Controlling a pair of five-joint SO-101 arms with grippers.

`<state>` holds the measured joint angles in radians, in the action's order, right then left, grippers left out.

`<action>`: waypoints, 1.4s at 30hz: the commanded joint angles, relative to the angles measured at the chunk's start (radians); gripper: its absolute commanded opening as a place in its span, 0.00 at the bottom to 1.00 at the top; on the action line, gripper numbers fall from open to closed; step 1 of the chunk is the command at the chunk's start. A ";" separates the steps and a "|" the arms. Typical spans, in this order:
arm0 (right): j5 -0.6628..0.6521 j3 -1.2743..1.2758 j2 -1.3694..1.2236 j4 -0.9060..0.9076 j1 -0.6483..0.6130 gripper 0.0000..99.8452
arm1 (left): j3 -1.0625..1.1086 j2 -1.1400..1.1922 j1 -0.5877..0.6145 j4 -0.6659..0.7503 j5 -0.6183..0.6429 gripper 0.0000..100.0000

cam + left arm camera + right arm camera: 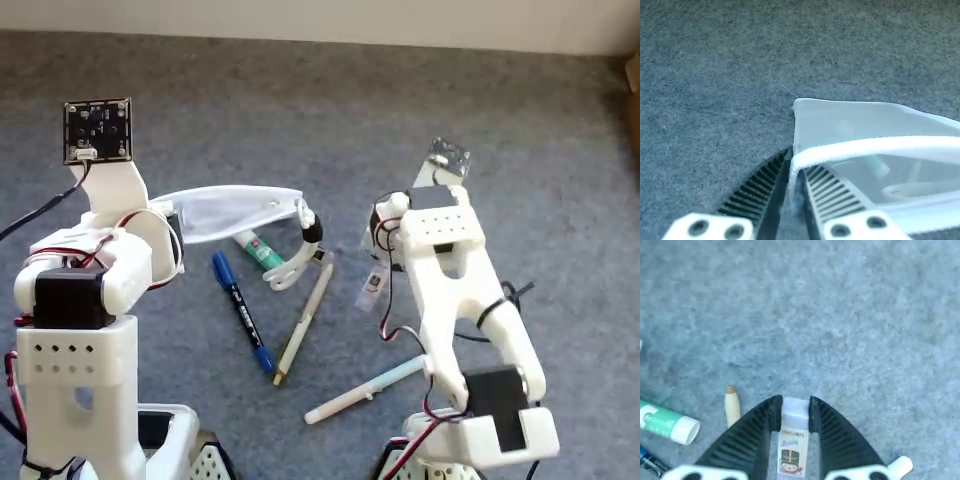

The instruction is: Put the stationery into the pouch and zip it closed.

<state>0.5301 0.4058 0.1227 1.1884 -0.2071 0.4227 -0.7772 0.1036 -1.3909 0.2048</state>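
The right claw, low in its wrist frame, clenched an eraser. The left claw pinched the pouch by its rim, left of the overhead frame's centre, a blue pen below it. The limp mouth might sag shut and block the eraser.

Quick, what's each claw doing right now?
Left gripper: closed on the pouch edge.
Right gripper: closed on a small eraser.

Bright and evenly lit, soft as daylight. Faint, soft-edged shadows on the carpet just beside the pouch. Near-white glare along the pouch's zip edge in the left wrist view, deeper shade directly beneath it.
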 commanded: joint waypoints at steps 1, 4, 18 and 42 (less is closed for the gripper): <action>-0.021 -0.016 0.113 0.007 0.012 0.01 | 0.012 0.019 0.016 0.014 0.014 0.01; -0.021 -0.016 0.165 0.007 0.007 0.01 | 0.012 0.019 0.016 0.014 0.014 0.01; -0.028 -0.018 0.533 0.005 -0.147 0.01 | 0.041 0.019 0.012 0.038 0.014 0.01; -0.270 -0.053 0.757 -0.357 -0.305 0.01 | -0.151 0.058 -0.041 -0.002 -0.038 0.03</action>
<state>0.2723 0.4058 0.8393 0.9229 -0.4787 0.3613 -0.7465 0.0821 -1.3740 0.1741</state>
